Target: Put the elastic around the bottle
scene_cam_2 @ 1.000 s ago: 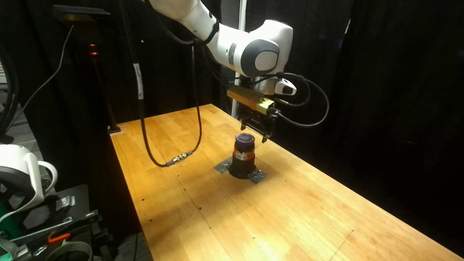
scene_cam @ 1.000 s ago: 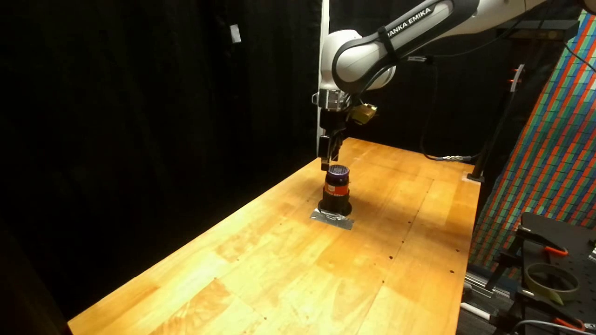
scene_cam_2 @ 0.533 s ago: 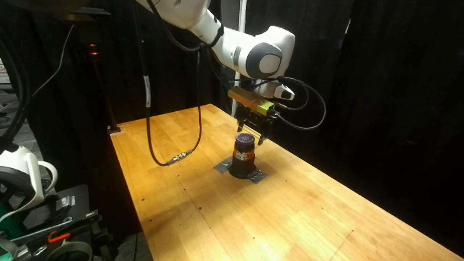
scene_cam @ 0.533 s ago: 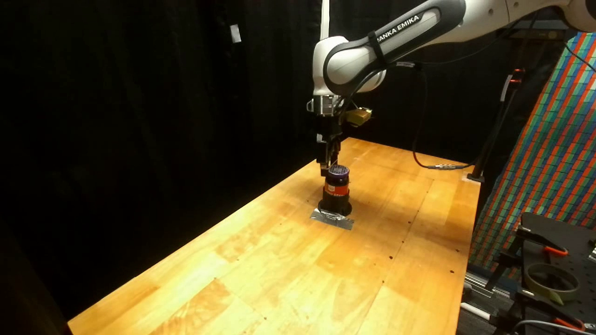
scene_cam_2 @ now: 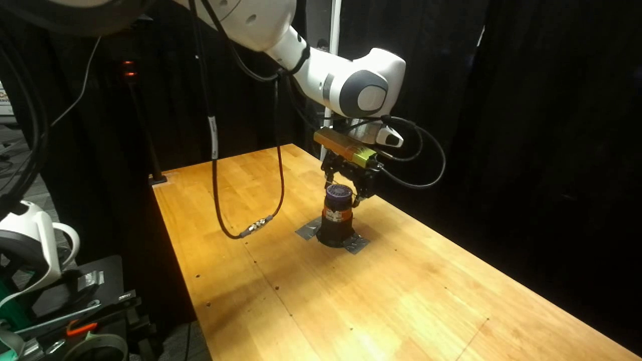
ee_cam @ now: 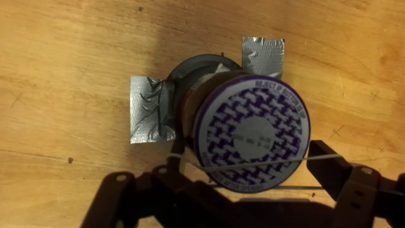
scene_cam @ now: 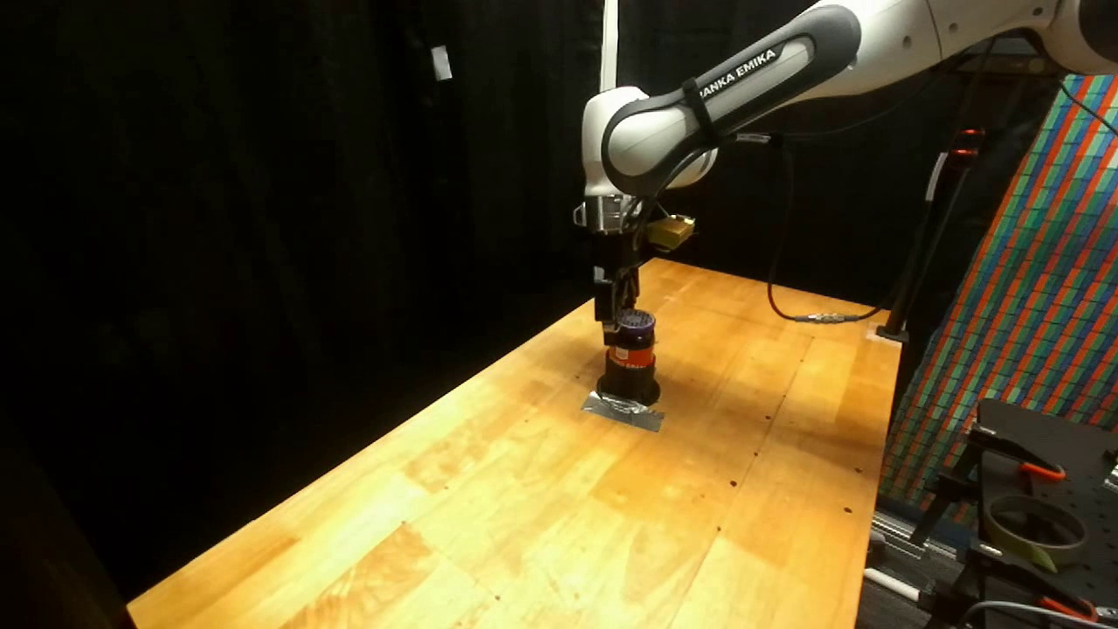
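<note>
Wrist view gives the elastic [ee_cam: 253, 164] best: a thin pale strand drawn taut between the two fingers [ee_cam: 327, 169] of the gripper [ee_cam: 246, 150], which stand well apart with nothing pinched between them; the stretch alone seems to hold the band on. The strand runs across the purple-edged cap [ee_cam: 253, 134] of the bottle [scene_cam: 633, 342], off-centre towards the gripper. Whether it touches the cap I cannot tell, nor can I make out the rest of the loop clearly. I judge it not yet around the bottle.

Such a band should be almost weightless, soft and springy, apt to snap off or roll along a fingertip, so it is best carried from inside the loop, near the tips, with the spread left wide until it sits below the cap's rim, the likely snag.

The bottle stands upright, looks rigid and smooth, perhaps glass, and needs no grasp; I would spare it a hard knock from the fingertips, which are near the cap in both exterior views. Below, it sits in a black base [scene_cam_2: 334, 234], and strips of grey tape [ee_cam: 152, 110] run from this to the table [scene_cam_2: 426, 291], so sideways pushes should be well resisted. Above, the gripper points down at the end of the arm [scene_cam: 742, 79], which reaches in from overhead.
</note>
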Controlling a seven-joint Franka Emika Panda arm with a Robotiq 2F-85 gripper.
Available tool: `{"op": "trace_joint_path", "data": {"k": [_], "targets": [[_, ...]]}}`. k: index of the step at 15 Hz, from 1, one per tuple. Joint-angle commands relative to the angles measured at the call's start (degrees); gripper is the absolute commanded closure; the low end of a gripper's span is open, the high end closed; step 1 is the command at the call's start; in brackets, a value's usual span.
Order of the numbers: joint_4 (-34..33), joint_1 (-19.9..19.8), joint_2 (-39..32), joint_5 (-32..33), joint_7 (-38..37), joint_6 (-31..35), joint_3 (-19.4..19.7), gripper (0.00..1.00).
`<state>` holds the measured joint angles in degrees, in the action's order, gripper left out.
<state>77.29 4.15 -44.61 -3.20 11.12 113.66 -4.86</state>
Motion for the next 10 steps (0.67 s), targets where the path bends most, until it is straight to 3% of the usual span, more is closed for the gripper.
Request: {"op": "trace_joint_path", "data": {"k": [1,5,10], "targets": [[-0.3,0.6,0.1,2.4,-0.9,-4.8,0.4,0.0],[6.3,1.6,4.4,6.4,-2.9,-5.0,1.7,0.0],[20.4,1.5,14.0,10.1,-4.8,0.0,2.0,0.0]]}}
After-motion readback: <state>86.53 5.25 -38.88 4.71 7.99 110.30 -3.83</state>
